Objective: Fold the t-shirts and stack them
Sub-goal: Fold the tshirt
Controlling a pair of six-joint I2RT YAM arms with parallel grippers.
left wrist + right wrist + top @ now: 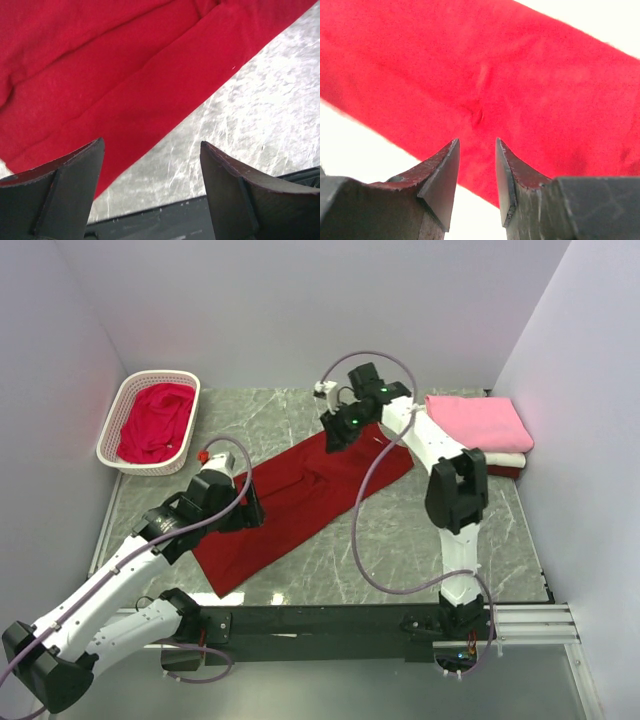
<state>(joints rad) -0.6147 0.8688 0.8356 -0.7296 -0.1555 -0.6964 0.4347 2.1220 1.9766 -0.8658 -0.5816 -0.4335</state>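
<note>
A large dark red t-shirt (310,495) lies folded into a long strip, running diagonally across the marble table (420,530). My left gripper (250,510) hovers over the strip's left long edge. Its jaws stand wide open with nothing between them (152,145), and the red cloth (125,75) lies just beyond the fingertips. My right gripper (335,435) is over the strip's far end, open by a narrow gap (477,142) and holding nothing. A small pinch crease (477,116) marks the cloth just ahead of it. A pink folded t-shirt (478,420) tops a white one (505,458) at the right.
A white lattice basket (112,435) at the back left holds a crumpled crimson t-shirt (155,420). Walls close in the table on the left, back and right. A black rail (330,620) runs along the near edge by the arm bases.
</note>
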